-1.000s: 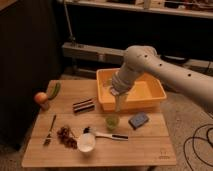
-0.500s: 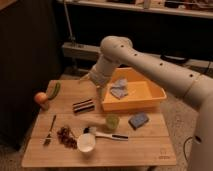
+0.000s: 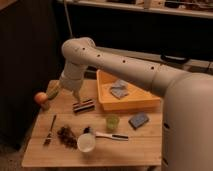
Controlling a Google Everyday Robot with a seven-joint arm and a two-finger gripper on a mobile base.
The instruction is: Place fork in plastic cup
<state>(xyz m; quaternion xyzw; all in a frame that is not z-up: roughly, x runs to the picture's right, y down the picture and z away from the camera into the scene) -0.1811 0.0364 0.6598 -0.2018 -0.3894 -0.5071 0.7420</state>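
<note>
I've got the gripper (image 3: 77,96) hanging high over the back left of the wooden table (image 3: 130,150), above the striped block (image 3: 83,105). Its fingers are spread wide and carry nothing. The fork (image 3: 50,131) lies flat near the table's front left, tines toward the front edge, beside a dark clump (image 3: 66,135). The small green cup (image 3: 111,122) stands upright mid-table, well apart from the fork, in front of the orange tray (image 3: 131,104).
</note>
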